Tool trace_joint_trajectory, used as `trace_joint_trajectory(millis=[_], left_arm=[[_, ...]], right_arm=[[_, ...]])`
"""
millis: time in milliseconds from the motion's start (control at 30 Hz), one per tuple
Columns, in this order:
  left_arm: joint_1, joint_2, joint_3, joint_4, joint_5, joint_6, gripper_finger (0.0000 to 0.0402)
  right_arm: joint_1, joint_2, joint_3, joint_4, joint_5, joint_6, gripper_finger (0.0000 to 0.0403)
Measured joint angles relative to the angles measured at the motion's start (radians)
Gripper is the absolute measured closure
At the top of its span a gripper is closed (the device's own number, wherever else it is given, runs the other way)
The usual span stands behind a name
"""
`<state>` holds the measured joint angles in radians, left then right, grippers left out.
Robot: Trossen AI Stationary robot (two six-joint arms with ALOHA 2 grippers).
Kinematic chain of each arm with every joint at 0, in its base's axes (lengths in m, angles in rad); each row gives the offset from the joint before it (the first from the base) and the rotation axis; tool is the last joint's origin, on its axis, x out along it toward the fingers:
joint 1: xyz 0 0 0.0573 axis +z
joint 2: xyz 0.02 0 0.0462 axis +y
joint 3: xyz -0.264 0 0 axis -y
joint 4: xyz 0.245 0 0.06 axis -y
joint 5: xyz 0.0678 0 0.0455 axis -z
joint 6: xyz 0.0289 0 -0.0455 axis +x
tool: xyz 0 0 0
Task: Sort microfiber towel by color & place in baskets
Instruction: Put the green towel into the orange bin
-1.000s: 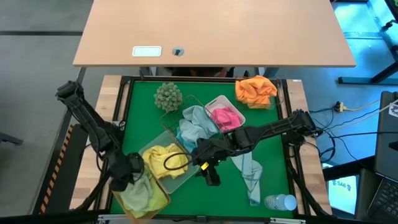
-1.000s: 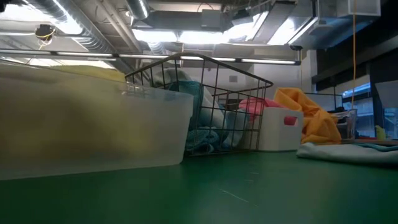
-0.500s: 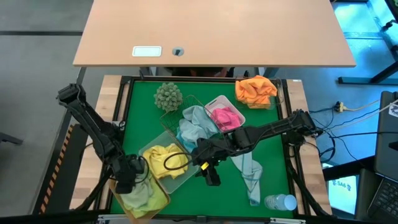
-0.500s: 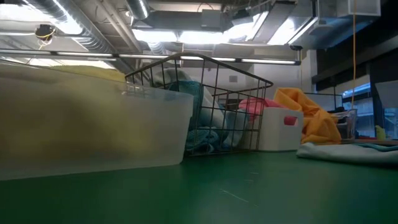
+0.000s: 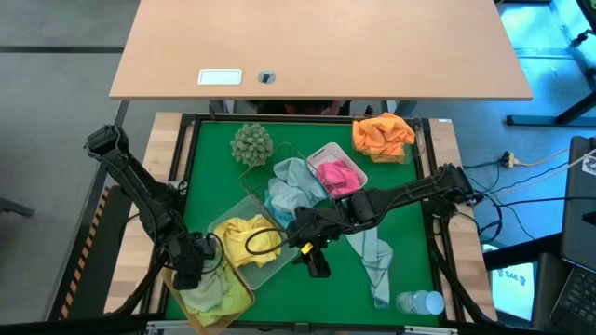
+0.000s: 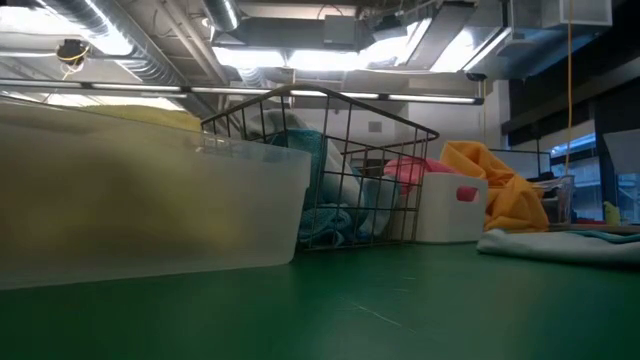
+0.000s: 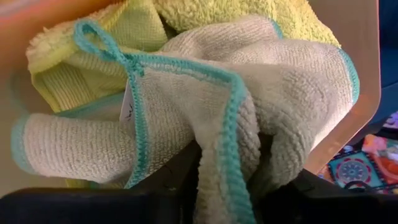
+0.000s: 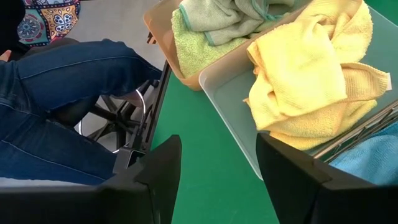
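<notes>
Standing over a green mat point(image 5: 400, 228) framed in wood, a tan desk point(image 5: 321, 46) beyond it; a seated person's jeans point(image 8: 56, 106) show past the near edge. The left gripper point(image 5: 191, 267) hangs over the amber basket point(image 5: 244, 300), a pale green towel point(image 7: 249, 118) draped against its fingers; grip uncertain. The right gripper point(image 5: 315, 261) hovers with jaws half open and empty just beside the frosted clear basket point(image 5: 279, 265) holding a yellow towel point(image 5: 244, 234). A light blue towel point(image 5: 372, 256) lies on open mat near the bottle point(image 5: 419, 302).
</notes>
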<state>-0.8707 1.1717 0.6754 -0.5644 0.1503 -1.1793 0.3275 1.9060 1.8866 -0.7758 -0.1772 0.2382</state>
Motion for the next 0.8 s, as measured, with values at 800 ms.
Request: trace_joint_trajectory(millis=[800], left_arm=[[0.056, -0.062, 0.103, 0.006, 0.109, -0.023, 0.0206]], right_arm=[[0.000, 0.000, 0.000, -0.018, 0.000, 0.000, 0.0196]])
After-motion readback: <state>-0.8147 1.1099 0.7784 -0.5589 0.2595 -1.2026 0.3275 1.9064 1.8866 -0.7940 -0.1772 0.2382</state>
